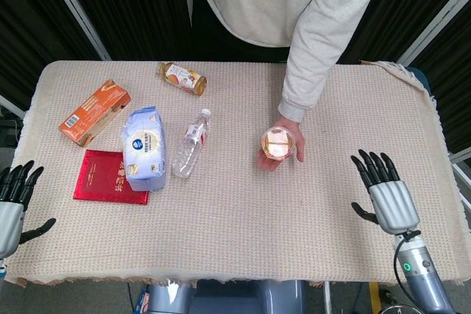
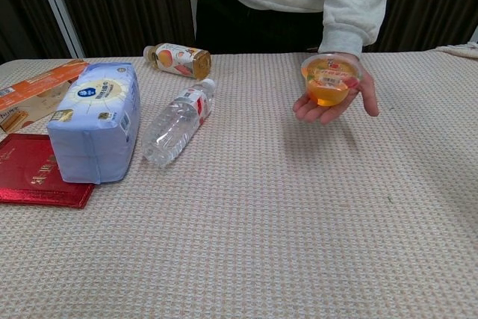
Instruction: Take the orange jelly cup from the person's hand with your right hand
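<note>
The orange jelly cup (image 1: 278, 142) (image 2: 329, 80) rests in the person's upturned palm (image 1: 273, 154) (image 2: 333, 104), held above the table right of centre. My right hand (image 1: 383, 193) hovers open at the table's near right, fingers spread and pointing away from me, well to the right of the cup and nearer to me. My left hand (image 1: 12, 200) stays open at the near left corner, holding nothing. Neither hand shows in the chest view.
A water bottle (image 1: 190, 144) lies left of the cup. A blue-white pack (image 1: 143, 148), a red booklet (image 1: 105, 176), an orange box (image 1: 94, 112) and a small juice bottle (image 1: 182, 78) occupy the left half. The person stands at the far edge.
</note>
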{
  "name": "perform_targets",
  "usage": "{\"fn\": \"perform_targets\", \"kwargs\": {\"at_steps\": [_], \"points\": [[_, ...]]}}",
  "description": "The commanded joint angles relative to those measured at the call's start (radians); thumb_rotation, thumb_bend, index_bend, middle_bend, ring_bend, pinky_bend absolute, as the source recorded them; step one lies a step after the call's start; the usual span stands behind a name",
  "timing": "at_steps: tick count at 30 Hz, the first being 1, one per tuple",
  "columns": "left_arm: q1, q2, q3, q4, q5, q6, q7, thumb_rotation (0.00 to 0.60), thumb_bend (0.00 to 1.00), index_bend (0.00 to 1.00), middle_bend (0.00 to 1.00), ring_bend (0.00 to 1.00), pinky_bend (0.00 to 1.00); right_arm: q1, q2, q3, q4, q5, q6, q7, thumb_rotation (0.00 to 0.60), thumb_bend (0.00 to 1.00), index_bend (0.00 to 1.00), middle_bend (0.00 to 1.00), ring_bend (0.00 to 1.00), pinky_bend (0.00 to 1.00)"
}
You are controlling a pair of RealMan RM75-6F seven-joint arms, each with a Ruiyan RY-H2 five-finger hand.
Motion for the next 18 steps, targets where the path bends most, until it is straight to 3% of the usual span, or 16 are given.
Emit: {"fn": "perform_targets", "kwargs": {"at_steps": [1, 5, 9, 18], "points": [[-0.001, -0.001, 0.000, 0.003, 0.001, 0.000, -0.004, 0.600, 0.08, 0.00, 0.00, 0.00, 0.00, 0.120, 0.025, 0.112, -0.192, 0.239, -0.183, -0.139, 0.600, 0.13, 0.05, 0.00, 0.00, 0.01], [-0.005, 0.002, 0.000, 0.005, -0.005, -0.012, -0.019, 0.600, 0.08, 0.00, 0.00, 0.00, 0.00, 0.248, 0.017, 0.205, -0.273, 0.518, -0.294, -0.262, 0.600, 0.13, 0.07, 0.00, 0.00, 0.02], [-0.007, 0.006, 0.003, 0.004, -0.003, -0.017, -0.028, 0.600, 0.08, 0.00, 0.00, 0.00, 0.00, 0.362, -0.028, 0.251, -0.272, 0.720, -0.302, -0.377, 0.600, 0.13, 0.08, 0.00, 0.00, 0.02], [-0.007, 0.012, 0.011, 0.002, 0.006, -0.017, -0.041, 0.600, 0.08, 0.00, 0.00, 0.00, 0.00, 0.549, -0.160, 0.279, -0.205, 0.984, -0.206, -0.546, 0.600, 0.15, 0.11, 0.00, 0.00, 0.02]]}}
